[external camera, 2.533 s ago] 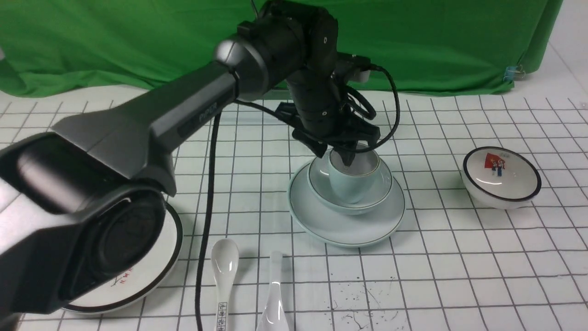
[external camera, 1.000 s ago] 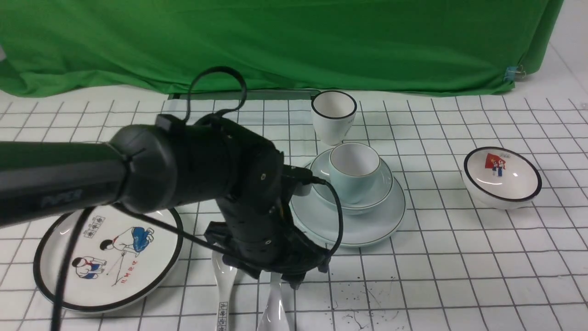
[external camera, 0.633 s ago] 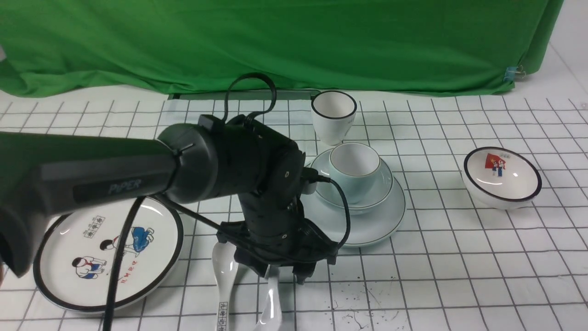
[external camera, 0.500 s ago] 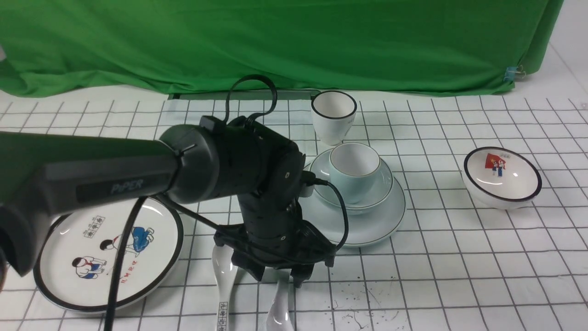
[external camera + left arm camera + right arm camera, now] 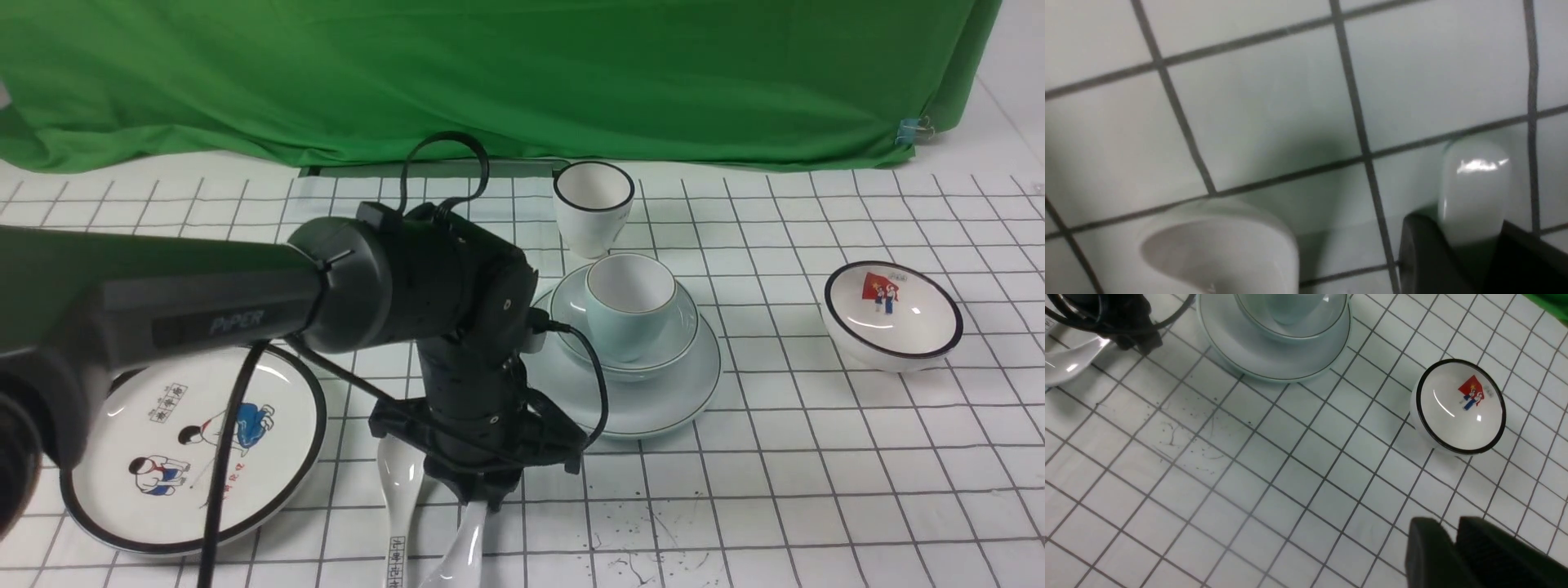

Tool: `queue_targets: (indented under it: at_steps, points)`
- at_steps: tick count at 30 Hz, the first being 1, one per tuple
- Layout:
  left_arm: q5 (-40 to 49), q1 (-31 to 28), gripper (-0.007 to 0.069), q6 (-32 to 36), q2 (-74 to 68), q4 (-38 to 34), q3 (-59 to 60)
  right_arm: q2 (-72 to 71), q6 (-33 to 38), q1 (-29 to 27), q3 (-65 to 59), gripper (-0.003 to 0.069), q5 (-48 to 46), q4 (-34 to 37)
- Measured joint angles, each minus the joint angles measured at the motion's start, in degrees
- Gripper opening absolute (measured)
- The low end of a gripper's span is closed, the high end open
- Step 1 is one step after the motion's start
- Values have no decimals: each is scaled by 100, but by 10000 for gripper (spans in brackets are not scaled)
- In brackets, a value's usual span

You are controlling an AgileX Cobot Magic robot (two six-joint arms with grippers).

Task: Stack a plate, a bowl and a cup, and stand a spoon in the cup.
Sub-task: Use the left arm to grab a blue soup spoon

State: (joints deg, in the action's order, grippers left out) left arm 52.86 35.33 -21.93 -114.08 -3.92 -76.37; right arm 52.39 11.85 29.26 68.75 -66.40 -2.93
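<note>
The left gripper is clamping the spoon by its handle, tilted, just in front of the plate, which is carrying the bowl and the cup. The right gripper is sitting with jaws partly open.

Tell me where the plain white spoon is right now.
Front view, near edge, left of centre: the spoon is held by its handle in the left pincer, just right of the lettered spoon, nearer than the plate.

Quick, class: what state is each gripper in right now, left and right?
The left gripper is closed on the spoon.
The right gripper is partly open, holding nothing.
</note>
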Motion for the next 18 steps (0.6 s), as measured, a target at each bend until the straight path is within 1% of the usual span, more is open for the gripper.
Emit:
queue_targets:
  at_steps: [4, 8, 11, 15, 18]
  points:
    - [19, -11, 86, 277, 11, -25, -28, 0, 0, 0, 0, 146, -11, -5]
    - [-64, -18, 85, 302, 141, -18, 38, 0, 0, 7, 0, 152, -23, -5]
    - [-292, -18, 85, 320, 732, 285, 73, 0, 0, 25, 0, 156, -30, -5]
    - [-753, -27, 85, 366, 1444, 392, 73, 0, 0, 25, 0, 156, -20, -5]
    - [-1741, -27, 85, 474, 2192, 428, 73, 0, 0, 25, 0, 156, 37, -48]
